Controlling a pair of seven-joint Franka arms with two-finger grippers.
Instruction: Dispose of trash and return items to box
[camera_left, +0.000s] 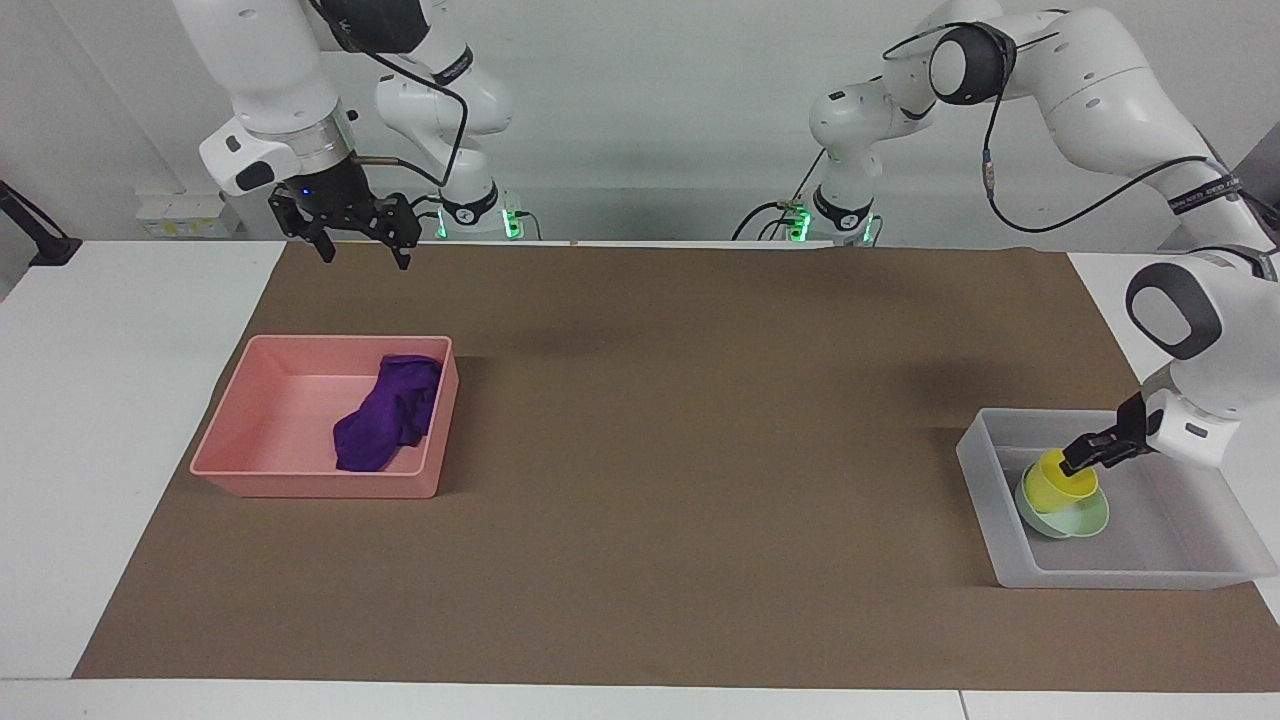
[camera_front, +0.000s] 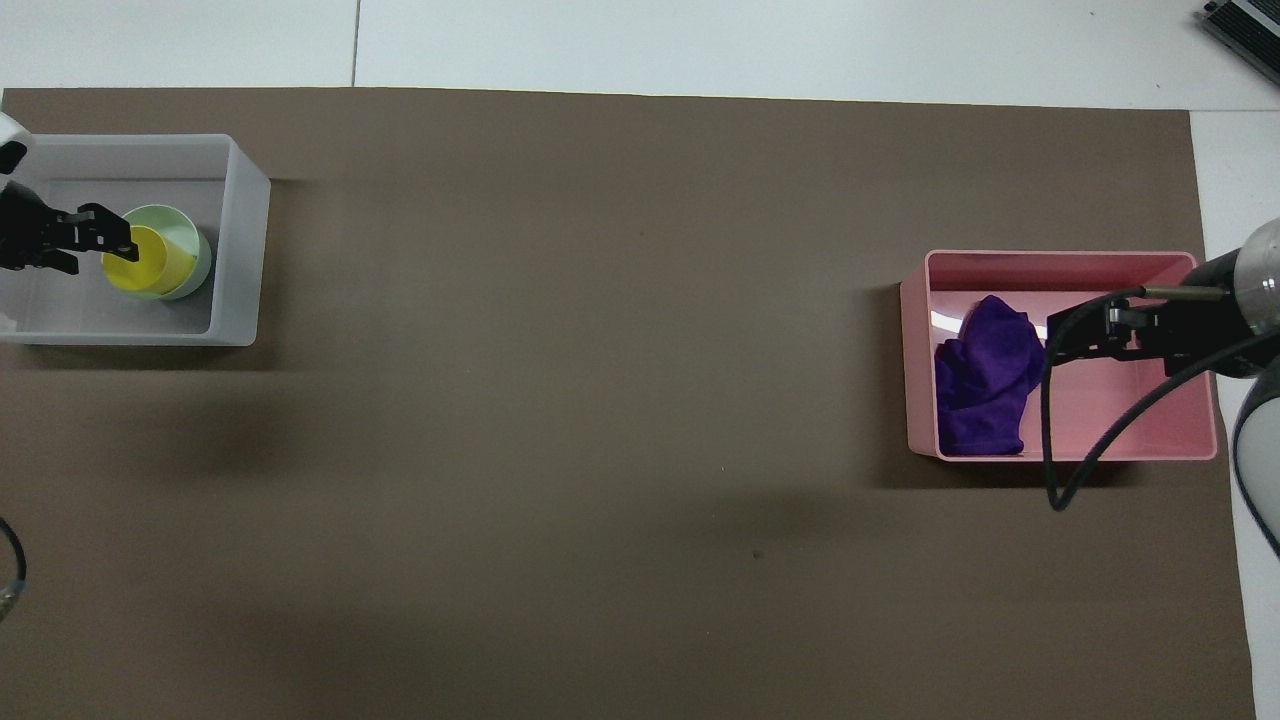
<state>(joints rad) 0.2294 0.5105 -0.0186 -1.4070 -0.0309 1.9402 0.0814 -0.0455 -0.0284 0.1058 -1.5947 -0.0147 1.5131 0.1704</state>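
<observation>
The yellow cup (camera_left: 1058, 484) rests tilted in the mint-green bowl (camera_left: 1075, 522), inside the translucent box (camera_left: 978, 455) at the left arm's end of the table. My left gripper (camera_left: 1078, 462) is low in the box at the cup's rim, fingers open, and no longer holds the cup. In the overhead view it (camera_front: 95, 245) sits beside the cup (camera_front: 140, 268), the bowl (camera_front: 190, 240) and the box wall (camera_front: 245, 250). The purple rag (camera_left: 385, 415) lies in the pink bin (camera_left: 310, 485). My right gripper (camera_left: 362, 248) is open and empty, raised above the pink bin.
A brown mat (camera_left: 680, 450) covers the table between the box and the pink bin (camera_front: 1150, 420). In the overhead view the right gripper (camera_front: 1075, 335) and its cable hang over the bin beside the rag (camera_front: 985, 385).
</observation>
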